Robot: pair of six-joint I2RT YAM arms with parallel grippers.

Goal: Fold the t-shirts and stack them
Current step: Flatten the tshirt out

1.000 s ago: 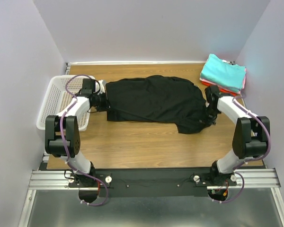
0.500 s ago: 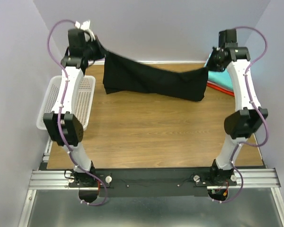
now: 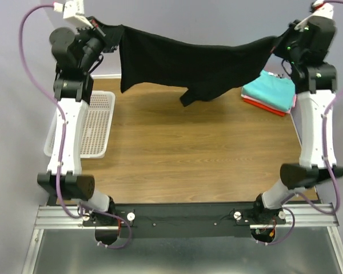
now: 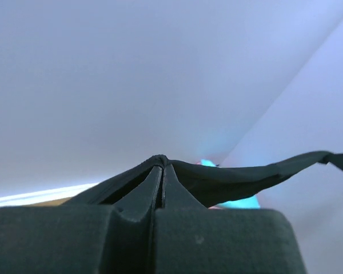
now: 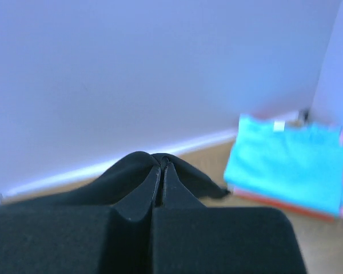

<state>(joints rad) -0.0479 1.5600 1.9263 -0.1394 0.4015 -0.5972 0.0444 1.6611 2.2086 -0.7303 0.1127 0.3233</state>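
Observation:
A large black t-shirt [image 3: 188, 63] hangs in the air, stretched between both raised arms well above the wooden table [image 3: 183, 154]. My left gripper [image 3: 110, 33] is shut on its left end; in the left wrist view black cloth [image 4: 228, 177] wraps over the closed gripper [image 4: 161, 166]. At the upper right, my right gripper [image 3: 277, 44] pinches the other end, and the right wrist view shows the gripper [image 5: 162, 160] shut with cloth [image 5: 126, 168] bunched around it. A folded stack with the teal t-shirt [image 3: 270, 88] on top of red-orange and pink ones lies at the table's back right [image 5: 286, 162].
A white plastic lattice basket [image 3: 91, 125] stands at the table's left edge, beneath the left arm. Lavender walls close in at the back and both sides. A loose fold of the black shirt [image 3: 201, 94] dangles lowest near the middle.
Both arms have risen from the table, lifting the black t-shirt off the wood until it hangs spread high in front of the back wall.

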